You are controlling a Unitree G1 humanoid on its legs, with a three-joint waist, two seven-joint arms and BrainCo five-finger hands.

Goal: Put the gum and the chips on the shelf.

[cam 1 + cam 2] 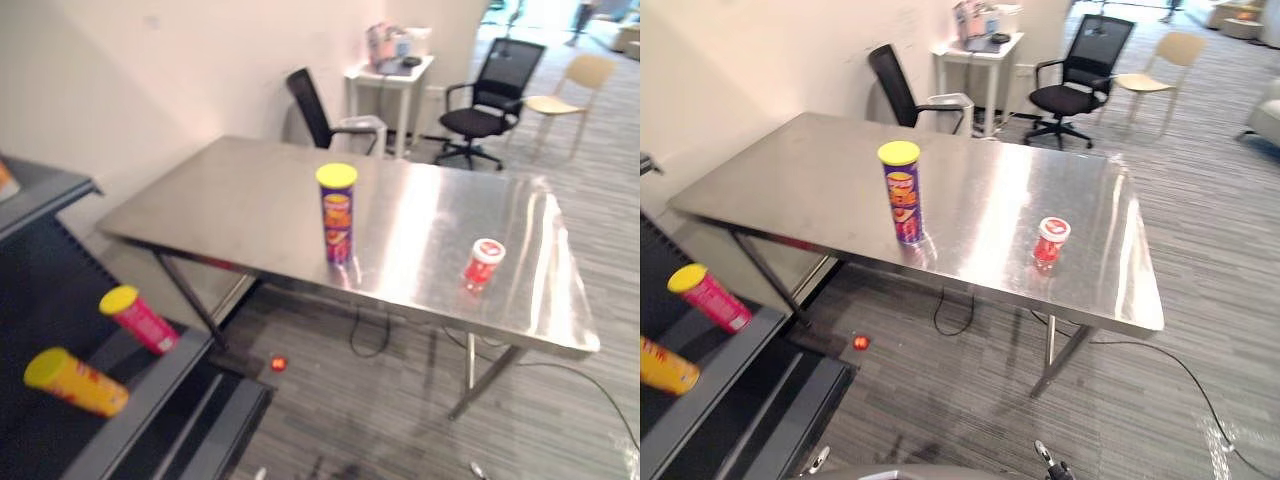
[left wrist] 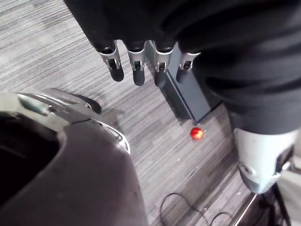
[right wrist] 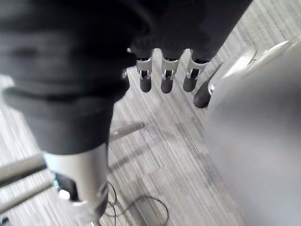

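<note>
Chips and gum stood near the worktop's front edge; left hand and right hand had loose, empty fingers.

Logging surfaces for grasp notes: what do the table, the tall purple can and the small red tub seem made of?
Table: brushed metal, likely stainless steel, given its glare and reflections.
Purple can: probably printed cardboard with matte sides; its yellow top is likely plastic.
Red tub: likely plastic, white top; too small to confirm.
</note>
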